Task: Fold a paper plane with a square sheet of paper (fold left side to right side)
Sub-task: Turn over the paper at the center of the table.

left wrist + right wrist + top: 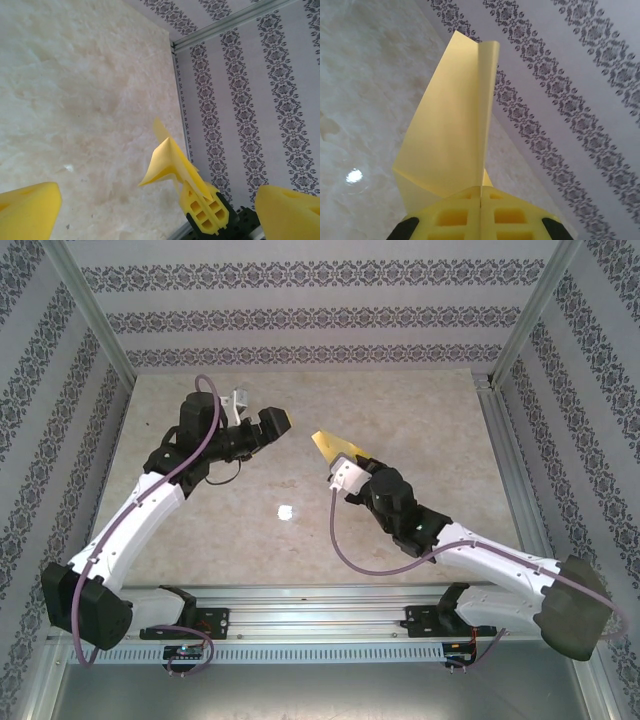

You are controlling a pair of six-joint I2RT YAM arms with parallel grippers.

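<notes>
Plane [450,125] clamped in right end effector [481,210], seemingly aloft; left end effector [270,425] spread, apart.

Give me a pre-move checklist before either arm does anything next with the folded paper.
1. Right gripper shut on the paper plane: ok, pads closed on its lower end.
2. Left gripper open and off the paper: ok, fingers wide apart with nothing between them.
3. Gap between the two grippers: ok, apart in the top view.
4. Plane off the table: ok, it appears to be held in the air.
5. Folds even on both sides: cannot tell.
</notes>
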